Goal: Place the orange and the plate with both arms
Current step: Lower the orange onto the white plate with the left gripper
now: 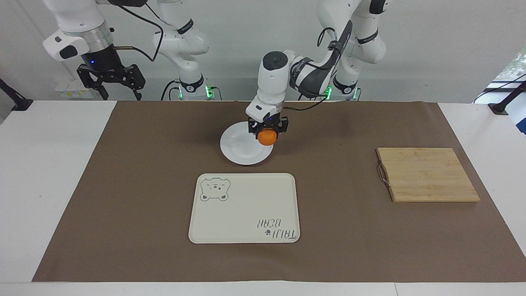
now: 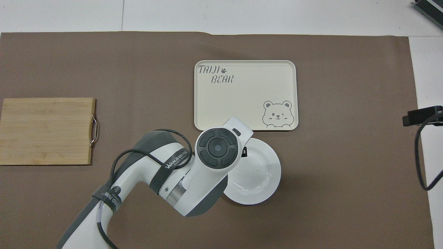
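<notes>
Orange (image 1: 266, 137) clamped in left gripper (image 1: 267, 130) above the plate (image 1: 242, 150) edge; right gripper (image 1: 110, 82) waits raised, fingers spread.

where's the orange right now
In the facing view the orange is held in the left gripper, up over the white plate's edge toward the left arm's end; the arm hides it in the overhead view.

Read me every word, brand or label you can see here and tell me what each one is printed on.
"TAIJI BEAR", with a paw mark and a bear drawing: on the cream tray, upside down in the facing view.
"WANJEED": on the dark strap around the left arm.
A second strap lower on that arm carries lettering too small to read.
No text shows on the plate, the orange or the cutting board.
</notes>
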